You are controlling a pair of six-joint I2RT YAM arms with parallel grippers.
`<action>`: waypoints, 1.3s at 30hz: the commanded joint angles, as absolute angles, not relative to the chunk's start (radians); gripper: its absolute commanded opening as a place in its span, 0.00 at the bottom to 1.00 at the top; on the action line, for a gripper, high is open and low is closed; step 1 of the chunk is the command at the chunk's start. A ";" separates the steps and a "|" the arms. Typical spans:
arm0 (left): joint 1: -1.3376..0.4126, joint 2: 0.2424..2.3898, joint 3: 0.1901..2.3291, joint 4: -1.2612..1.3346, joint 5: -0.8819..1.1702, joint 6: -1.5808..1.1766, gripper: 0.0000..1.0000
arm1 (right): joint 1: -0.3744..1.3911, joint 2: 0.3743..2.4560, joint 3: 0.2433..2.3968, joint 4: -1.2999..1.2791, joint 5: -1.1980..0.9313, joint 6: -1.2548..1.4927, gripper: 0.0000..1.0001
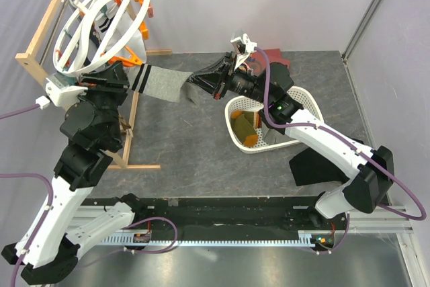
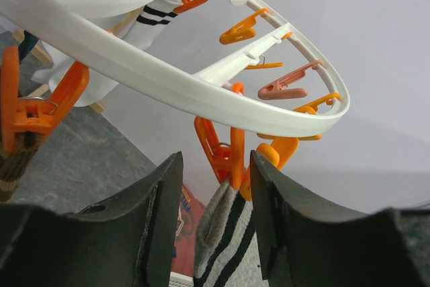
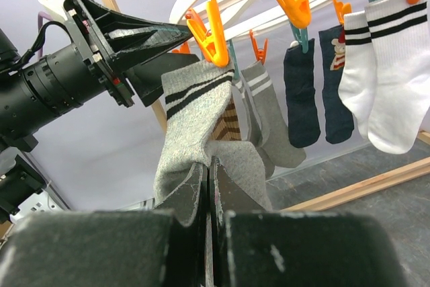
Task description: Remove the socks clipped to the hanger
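The white ring hanger (image 1: 101, 25) hangs at the back left, its orange clips holding socks. One orange clip (image 2: 225, 156) pinches the cuff of a grey sock with dark stripes (image 2: 225, 240). My left gripper (image 2: 215, 166) stands open with a finger on either side of that clip. The grey sock (image 1: 161, 84) is stretched out to the right, away from the hanger. My right gripper (image 3: 208, 166) is shut on its toe end (image 3: 201, 139). Navy socks (image 3: 302, 92), white striped socks (image 3: 383, 78) and another grey sock (image 3: 269, 112) hang from other clips.
A wooden rack frame (image 1: 40, 31) carries the hanger. A white mesh basket (image 1: 306, 102) at centre right holds an olive and orange sock (image 1: 245, 126). A maroon shirt (image 1: 275, 55) lies behind it, and a black cloth (image 1: 316, 166) lies nearer, under the right arm.
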State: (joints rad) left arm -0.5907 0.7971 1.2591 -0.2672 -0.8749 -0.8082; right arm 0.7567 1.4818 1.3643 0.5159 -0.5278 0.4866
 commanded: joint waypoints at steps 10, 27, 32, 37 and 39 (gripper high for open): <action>-0.591 0.854 1.253 -0.132 -0.943 -0.756 0.49 | 0.759 1.433 1.336 0.574 -0.551 0.503 0.00; -0.591 0.871 1.224 0.038 -0.994 -0.575 0.19 | 0.765 1.427 1.338 0.584 -0.560 0.514 0.00; -0.591 0.871 1.223 0.044 -0.985 -0.560 0.02 | 0.765 1.425 1.333 0.587 -0.558 0.520 0.00; -0.591 0.871 1.230 0.043 -0.960 -0.541 0.02 | 0.765 1.387 1.295 0.559 -0.522 0.511 0.00; -0.592 0.867 1.235 0.035 -0.950 -0.545 0.04 | 0.765 1.359 1.266 0.445 -0.431 0.448 0.01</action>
State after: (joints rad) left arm -0.5907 0.8719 1.2232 -0.0002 -0.9409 -0.5835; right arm 0.7620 1.4414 1.3029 0.5186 -0.5220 0.5060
